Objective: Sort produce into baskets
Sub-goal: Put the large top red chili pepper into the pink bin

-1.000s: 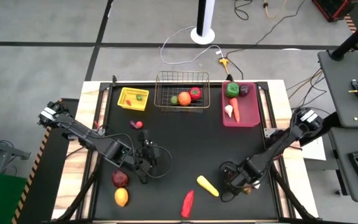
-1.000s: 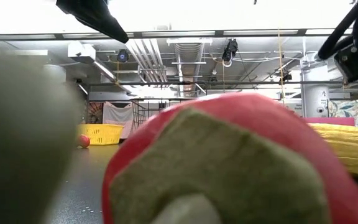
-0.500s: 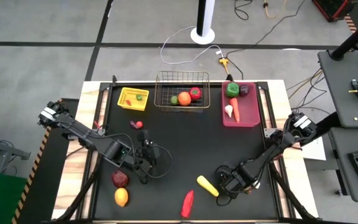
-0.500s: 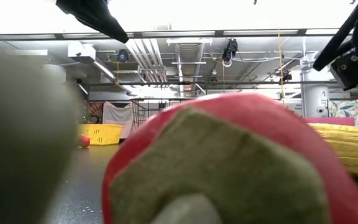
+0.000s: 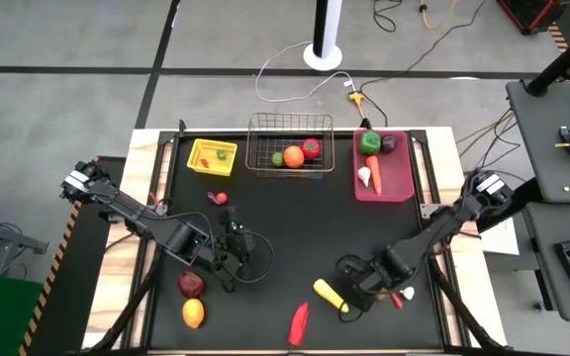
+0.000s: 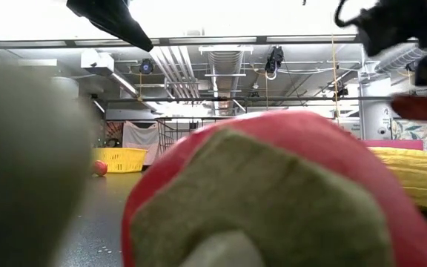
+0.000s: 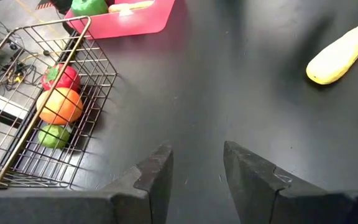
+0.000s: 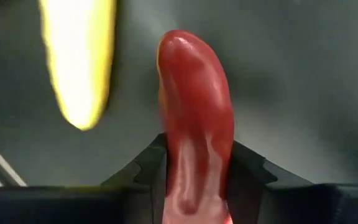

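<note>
Produce is partly sorted, going by the high view. The small yellow plastic tray (image 5: 202,164) holds one green piece and one red. The bare metal wire basket (image 5: 290,124) has a green, an orange and a red one. The magenta-pink plastic bin (image 5: 394,183) carries four.

Loose on the black worktop (image 5: 295,227) are a small pink-red piece (image 5: 219,198), a dark red apple (image 5: 191,285), a yellow lemon (image 5: 194,313), a long red chilli (image 5: 299,323), a long yellow vegetable (image 5: 330,295) and a small red-and-white piece (image 5: 402,294). The right gripper (image 5: 354,297) sits just beside the yellow vegetable. The left gripper (image 5: 237,247) waits at mid-worktop.

Low view: the chilli fills the foreground, with the tray far behind. At upper right something red hangs under a dark gripper, clear of the worktop.

Left wrist view: the fingers (image 7: 157,171) stand slightly apart with nothing between them, and the wire basket lies ahead.

Right wrist view: the fingers are pinching a glossy red elongated piece (image 8: 194,93), with the yellow vegetable alongside.

I'd call it a little over halfway, with one piece in hand and six to collect.
</note>
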You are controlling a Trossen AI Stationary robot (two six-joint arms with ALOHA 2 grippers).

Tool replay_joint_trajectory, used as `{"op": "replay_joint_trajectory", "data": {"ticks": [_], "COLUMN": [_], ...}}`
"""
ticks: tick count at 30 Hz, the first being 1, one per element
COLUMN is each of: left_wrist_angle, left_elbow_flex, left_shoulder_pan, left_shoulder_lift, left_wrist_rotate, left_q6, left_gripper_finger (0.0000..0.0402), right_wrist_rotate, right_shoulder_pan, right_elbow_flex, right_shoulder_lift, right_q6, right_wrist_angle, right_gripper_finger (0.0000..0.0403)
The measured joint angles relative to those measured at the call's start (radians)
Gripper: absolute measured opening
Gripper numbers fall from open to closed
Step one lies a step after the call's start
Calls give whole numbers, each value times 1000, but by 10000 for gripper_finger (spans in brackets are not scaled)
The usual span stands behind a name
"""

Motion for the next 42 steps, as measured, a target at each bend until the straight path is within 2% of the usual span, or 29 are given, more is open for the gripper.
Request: {"op": "replay_joint_trajectory", "data": {"ticks": [7, 12, 22, 28, 35, 42], "left_wrist_angle": [0, -1, -2, -2, -2, -5], "left_elbow_flex": [0, -1, -1, -1, -1, -1], "left_shoulder_pan": [0, 0, 0, 0, 0, 0], "left_shoulder_lift": [0, 0, 0, 0, 0, 0], "left_wrist_rotate": [0, 0, 0, 0, 0, 0], "left_q6": [0, 0, 0, -1, -1, -7], "left_gripper_finger": [125, 125, 125, 125, 125, 125], "right_wrist_rotate": [41, 115, 311, 396, 405, 418], "right_shoulder_pan": [-121, -222, -472, -665, -886, -1047], "right_elbow_flex": [122, 237, 455, 460, 409, 296], "right_shoulder_lift": [-16, -18, -20, -24, -24, -26], "right_q6": [-205, -363, -523, -606, -615, -612], "right_wrist_angle": [-2, -39, -304, -397, -419, -400], "right_gripper_finger": [113, 113, 115, 115, 116, 117]}}
